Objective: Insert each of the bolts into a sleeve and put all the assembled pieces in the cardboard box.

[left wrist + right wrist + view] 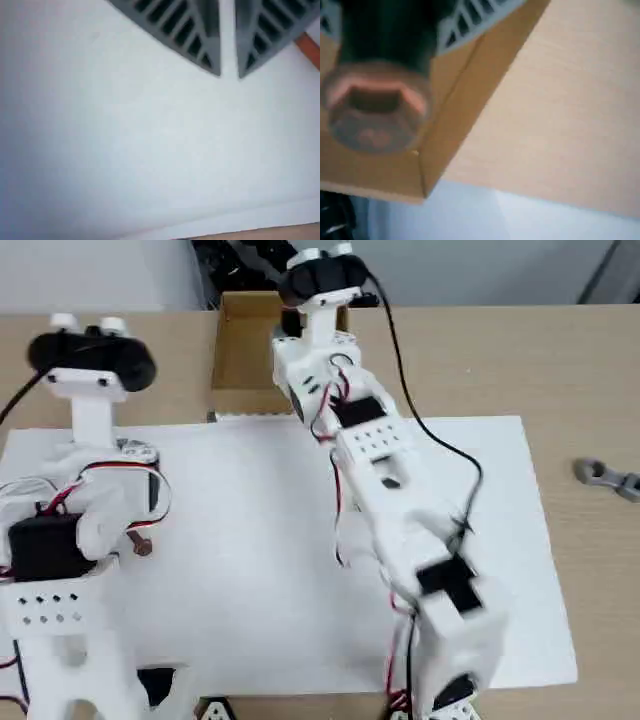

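My right gripper (pixel 395 25) is shut on an assembled piece (pixel 377 107), a dark sleeve with a hex bolt head showing at its end. It hangs over the corner of the cardboard box (pixel 455 120). In the high view the right arm stretches to the cardboard box (pixel 240 350) at the back of the table. My left gripper (pixel 228 70) is low over the white sheet (pixel 150 150), shut with nothing between its fingers. An orange-brown piece (pixel 310 50) lies just beside it. A small bolt (pixel 140 543) lies on the sheet by the left arm (pixel 90 510).
A metal part (pixel 605 476) lies on the bare wood table at the far right. The white sheet (pixel 250 570) covers the middle of the table between the arms. Cables run along the right arm (pixel 400 500).
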Robot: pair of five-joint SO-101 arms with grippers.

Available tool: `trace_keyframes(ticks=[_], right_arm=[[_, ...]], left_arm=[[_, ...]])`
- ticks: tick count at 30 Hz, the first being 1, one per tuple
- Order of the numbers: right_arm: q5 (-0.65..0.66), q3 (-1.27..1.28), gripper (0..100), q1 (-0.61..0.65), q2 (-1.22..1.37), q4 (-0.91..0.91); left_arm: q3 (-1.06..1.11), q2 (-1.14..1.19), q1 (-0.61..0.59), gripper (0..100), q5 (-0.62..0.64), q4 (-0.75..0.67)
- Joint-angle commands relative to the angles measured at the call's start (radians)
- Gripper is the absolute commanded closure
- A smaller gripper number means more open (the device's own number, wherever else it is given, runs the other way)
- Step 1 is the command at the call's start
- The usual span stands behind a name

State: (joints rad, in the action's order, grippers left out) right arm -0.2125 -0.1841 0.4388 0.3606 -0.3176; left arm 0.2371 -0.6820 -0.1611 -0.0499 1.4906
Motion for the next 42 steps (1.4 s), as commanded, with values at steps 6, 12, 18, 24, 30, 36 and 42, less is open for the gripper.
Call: trace_keyframes(ticks=[6,12,18,24,30,36,42], right_arm=[[0.02,-0.548,99.5,-0.03,0.42,0.016],[0.02,-0.698,99.4,-0.035,0.555,-0.099],[0.018,-0.753,99.4,-0.047,0.578,-0.22],[0.014,-0.789,99.4,-0.05,0.539,-0.367],[0.018,-0.827,98.8,-0.05,0.541,-0.418],[0.018,-0.827,80.5,-0.051,0.541,-0.418],[0.014,-0.827,76.9,-0.05,0.541,-0.443]], left_arm=[[0.031,-0.014,-0.031,100,-0.003,0.006],[0.093,-0.014,-0.031,100,-0.003,0.0],[0.093,-0.014,-0.031,100,-0.002,-0.048],[0.093,-0.014,-0.031,100,0.041,-0.078],[0.093,-0.014,-0.031,100,0.046,-0.08],[0.093,-0.014,-0.031,100,0.046,-0.078],[0.093,-0.014,-0.031,100,0.046,-0.074]])
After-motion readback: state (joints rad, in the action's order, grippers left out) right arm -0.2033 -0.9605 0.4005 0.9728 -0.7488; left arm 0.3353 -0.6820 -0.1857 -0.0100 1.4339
